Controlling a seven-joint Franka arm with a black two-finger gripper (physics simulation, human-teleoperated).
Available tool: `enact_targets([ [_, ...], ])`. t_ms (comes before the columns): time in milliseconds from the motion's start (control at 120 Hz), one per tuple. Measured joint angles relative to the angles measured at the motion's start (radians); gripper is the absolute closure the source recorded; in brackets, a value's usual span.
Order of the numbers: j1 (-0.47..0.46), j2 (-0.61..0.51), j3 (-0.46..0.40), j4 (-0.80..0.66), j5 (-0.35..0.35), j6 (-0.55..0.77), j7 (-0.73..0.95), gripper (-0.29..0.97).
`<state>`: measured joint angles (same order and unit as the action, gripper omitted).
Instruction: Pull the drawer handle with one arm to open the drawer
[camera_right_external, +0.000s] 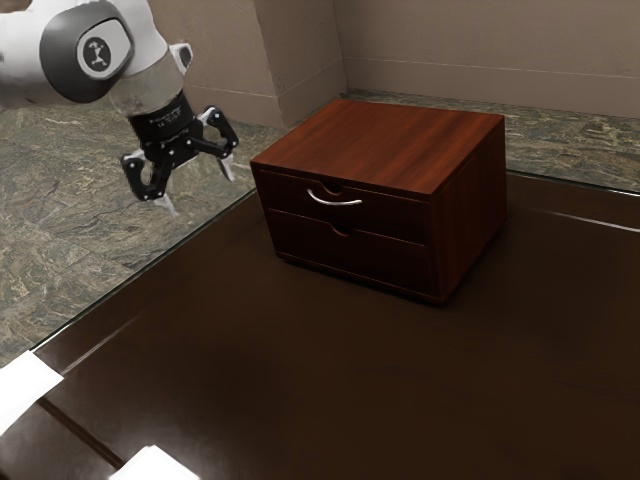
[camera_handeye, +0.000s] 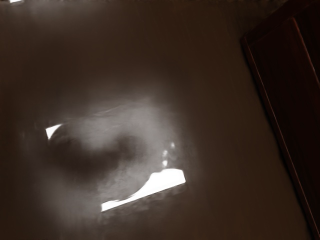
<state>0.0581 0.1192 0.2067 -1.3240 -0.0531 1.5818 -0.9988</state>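
A dark red wooden cabinet (camera_right_external: 390, 190) with two drawers stands on the glossy dark table (camera_right_external: 300, 380). The upper drawer (camera_right_external: 345, 205) carries a curved silver handle (camera_right_external: 334, 198) and sits flush with the cabinet front. My black gripper (camera_right_external: 198, 187) hangs open in the air toward the exterior view's left of the cabinet, well apart from the handle, fingers pointing down and toward the cabinet. In the wrist view a corner of the cabinet (camera_handeye: 295, 100) lies off to one side above the shiny tabletop (camera_handeye: 125, 75).
The lower drawer (camera_right_external: 350, 250) has a notch and is flush too. Marbled stone floor (camera_right_external: 60, 220) surrounds the table. Bright reflections (camera_handeye: 145, 190) glare on the tabletop under my hand. Wide bare table surface lies in front of the cabinet.
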Motion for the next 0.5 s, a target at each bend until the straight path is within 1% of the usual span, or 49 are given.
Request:
enact_targets([
  [167,-0.016,0.06,-0.002,0.0,-0.011,0.098,-0.106,0.0],
  [317,-0.01,0.095,-0.004,0.0,-0.024,0.182,-0.179,0.0],
  [500,-0.026,0.119,-0.014,0.0,-0.051,0.254,-0.251,0.0],
])
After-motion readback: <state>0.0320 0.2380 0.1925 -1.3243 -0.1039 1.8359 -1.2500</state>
